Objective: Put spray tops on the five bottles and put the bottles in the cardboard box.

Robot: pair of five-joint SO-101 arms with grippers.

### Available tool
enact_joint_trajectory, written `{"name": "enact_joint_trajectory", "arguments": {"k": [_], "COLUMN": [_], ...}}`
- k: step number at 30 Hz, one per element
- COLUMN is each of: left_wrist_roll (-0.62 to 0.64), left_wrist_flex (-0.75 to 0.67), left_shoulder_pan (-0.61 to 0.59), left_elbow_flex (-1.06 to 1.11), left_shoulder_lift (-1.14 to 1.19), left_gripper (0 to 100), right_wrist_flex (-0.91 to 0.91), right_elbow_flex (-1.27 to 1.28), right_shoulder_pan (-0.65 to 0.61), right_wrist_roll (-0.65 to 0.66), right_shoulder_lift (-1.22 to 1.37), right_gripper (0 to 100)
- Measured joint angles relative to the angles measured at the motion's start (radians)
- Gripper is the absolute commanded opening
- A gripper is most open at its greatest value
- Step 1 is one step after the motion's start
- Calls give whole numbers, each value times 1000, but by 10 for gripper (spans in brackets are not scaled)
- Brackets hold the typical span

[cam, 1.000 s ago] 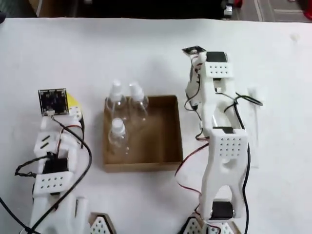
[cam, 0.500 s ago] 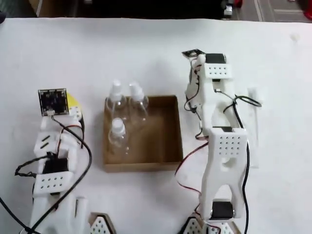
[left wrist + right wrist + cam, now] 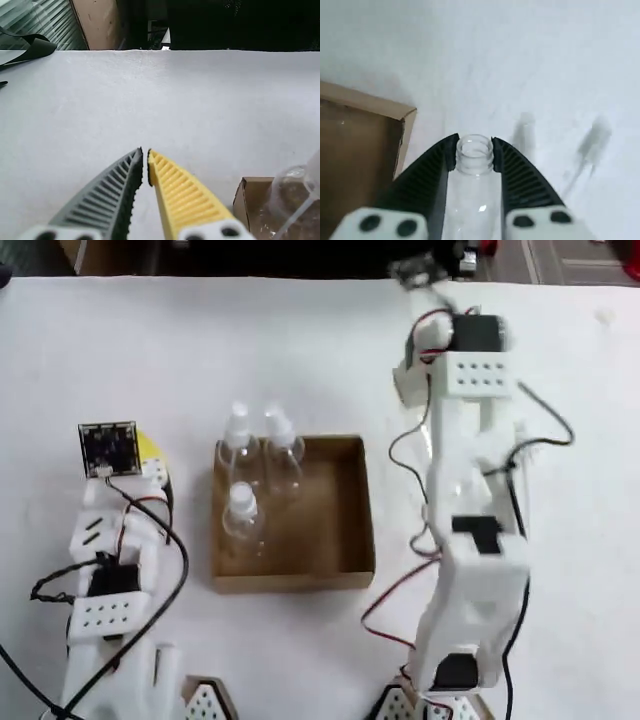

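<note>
Right wrist view: pincer (image 3: 474, 140) clamps the bottle (image 3: 473, 200).

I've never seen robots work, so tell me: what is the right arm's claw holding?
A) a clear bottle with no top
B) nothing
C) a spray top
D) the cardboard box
A: in the right wrist view the right gripper is clamped on the neck of an open-mouthed clear bottle.

Bright, even light washes the white surface (image 3: 250, 350); shadows are faint; beyond the left hand (image 3: 145, 165) the room is dark.
</note>
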Motion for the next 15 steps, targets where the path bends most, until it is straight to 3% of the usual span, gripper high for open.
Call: {"name": "enact_joint_trajectory", "arguments": {"k": [5,15], "left_wrist_roll": [0,0], "left_wrist_flex": [0,0], "left_shoulder_pan": [0,0], "left_elbow_flex": [0,0], "left_shoulder_lift": [0,0], "left_gripper": [24,24], "right_wrist_flex": [2,-87], "right_elbow_flex": [46,443], "right_shoulder_pan": [-26,-206], "right_wrist_roll": [0,-57], "right_shoulder_lift": [-285,-870], "right_gripper": [15,15]}}
